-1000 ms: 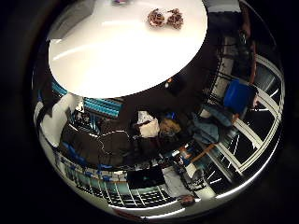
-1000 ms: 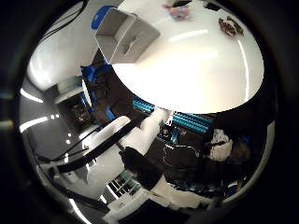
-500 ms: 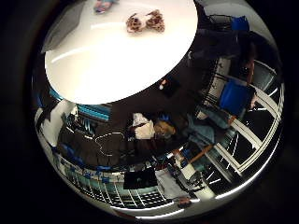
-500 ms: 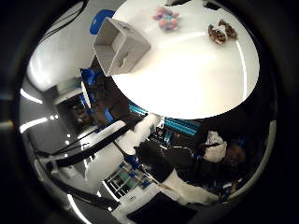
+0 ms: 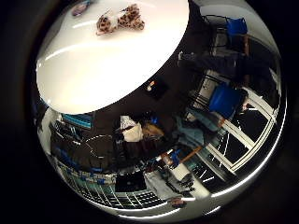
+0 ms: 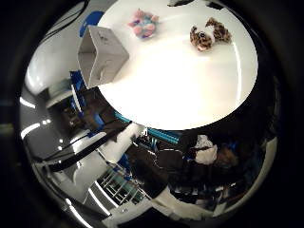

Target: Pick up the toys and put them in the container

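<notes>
From the little-finger side of the palm, a round white worktop (image 5: 107,60) is seen well away from the camera. A brown-and-cream spotted plush toy (image 5: 120,20) is seen lying on it near the far rim, and a small pink and blue soft toy (image 5: 81,7) is partly visible at the edge, apart from the spotted one. Beyond the worktop, a blue chair (image 5: 225,99) is seen in the room.

From the thumb side, both toys are shown on the same worktop, well apart from each other. An open white box-shaped container (image 6: 100,54) is seen standing at the rim of the worktop, near the pink and blue toy; nothing can be made out inside it.

Only dark fingertips of the hand are shown, at the top edge of the thumb-side view, so whether it is released or clenched cannot be told.
</notes>
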Robot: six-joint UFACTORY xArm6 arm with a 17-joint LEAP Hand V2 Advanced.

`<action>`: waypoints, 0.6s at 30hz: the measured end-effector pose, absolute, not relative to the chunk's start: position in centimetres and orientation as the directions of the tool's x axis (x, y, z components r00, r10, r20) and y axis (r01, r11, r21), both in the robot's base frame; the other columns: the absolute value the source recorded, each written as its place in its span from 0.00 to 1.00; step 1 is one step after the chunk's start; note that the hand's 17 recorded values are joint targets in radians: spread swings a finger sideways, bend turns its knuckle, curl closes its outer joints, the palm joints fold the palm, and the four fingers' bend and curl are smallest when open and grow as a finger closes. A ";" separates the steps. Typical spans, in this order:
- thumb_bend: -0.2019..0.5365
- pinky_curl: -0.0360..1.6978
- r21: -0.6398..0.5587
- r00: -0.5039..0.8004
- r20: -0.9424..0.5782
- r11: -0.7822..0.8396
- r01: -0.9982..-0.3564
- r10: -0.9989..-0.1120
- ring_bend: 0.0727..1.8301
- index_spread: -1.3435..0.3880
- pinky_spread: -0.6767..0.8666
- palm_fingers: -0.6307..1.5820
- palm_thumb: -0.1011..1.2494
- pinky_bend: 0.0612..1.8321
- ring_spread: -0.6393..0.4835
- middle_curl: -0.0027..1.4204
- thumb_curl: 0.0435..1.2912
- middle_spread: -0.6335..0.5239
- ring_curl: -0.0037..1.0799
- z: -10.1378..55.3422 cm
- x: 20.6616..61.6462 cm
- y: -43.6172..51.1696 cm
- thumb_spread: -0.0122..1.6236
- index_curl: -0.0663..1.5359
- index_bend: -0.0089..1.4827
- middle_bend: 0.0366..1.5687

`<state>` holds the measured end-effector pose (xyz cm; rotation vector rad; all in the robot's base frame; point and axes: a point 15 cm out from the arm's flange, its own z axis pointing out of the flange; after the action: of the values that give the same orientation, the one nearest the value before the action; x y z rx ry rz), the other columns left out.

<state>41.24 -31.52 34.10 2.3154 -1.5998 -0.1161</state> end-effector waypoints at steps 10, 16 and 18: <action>0.26 0.19 0.347 0.324 0.250 -0.228 -0.909 -0.912 0.14 0.56 0.71 0.33 0.53 0.22 0.72 0.22 0.21 0.54 0.22 33.4 42.9 -33.5 0.67 0.22 0.12 0.10; 0.25 0.19 0.399 0.291 0.273 -0.167 -0.902 -0.917 0.14 0.56 0.74 0.35 0.57 0.25 0.74 0.21 0.21 0.55 0.23 32.4 42.6 -33.3 0.70 0.22 0.12 0.10; 0.22 0.19 0.429 0.284 0.249 -0.157 -0.889 -0.926 0.14 0.56 0.75 0.35 0.52 0.27 0.74 0.21 0.20 0.55 0.23 32.3 41.5 -33.0 0.71 0.22 0.11 0.10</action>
<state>41.54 -32.99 32.29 2.0645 -1.6227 -0.0978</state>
